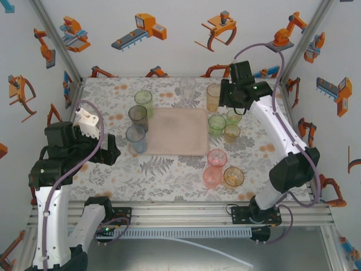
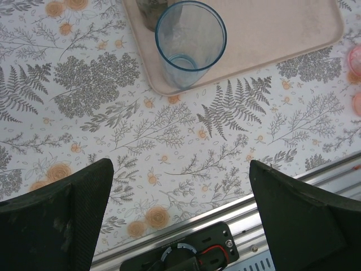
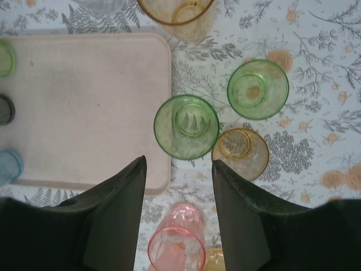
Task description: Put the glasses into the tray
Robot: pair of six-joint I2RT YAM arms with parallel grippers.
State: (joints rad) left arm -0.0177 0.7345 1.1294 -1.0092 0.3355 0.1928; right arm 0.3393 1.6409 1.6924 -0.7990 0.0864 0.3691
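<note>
top external view gives you the room: white walls (image 1: 169, 34) printed with orange robot pictures, closing in a table (image 1: 169, 175) covered with a grey fern and orange flower print. a metal rail (image 1: 186, 213) runs along the table's near edge. the tray (image 1: 180, 135) lies mid-table, its middle bare. the left arm (image 1: 62, 158) sits near left, and the right arm (image 1: 282, 141) reaches to the far right.

of the glasses, a pale green glass (image 1: 143, 101), a grey glass (image 1: 137, 117) and a blue glass (image 1: 136, 138) line the tray's left edge. a clear glass (image 1: 187, 87) and a tall amber glass (image 1: 213, 96) stand beyond its far edge. two green glasses (image 1: 217, 124) and a short amber glass (image 1: 231, 132) cluster just right of the tray. two pink glasses (image 1: 217, 158) and another amber glass (image 1: 233, 176) stand on the table at near right.

left wrist view settles what the top leaves vague for you: the blue glass stands upright inside the tray's near left corner, with the grey glass just behind it. your left gripper (image 2: 180, 169) is spread wide over the cloth by the rail, gripping nothing.

right wrist view shows your right gripper (image 3: 179, 164) partly spread with nothing between its fingers. one green glass stands just beyond the tips, on the cloth beside the tray's right rim.
</note>
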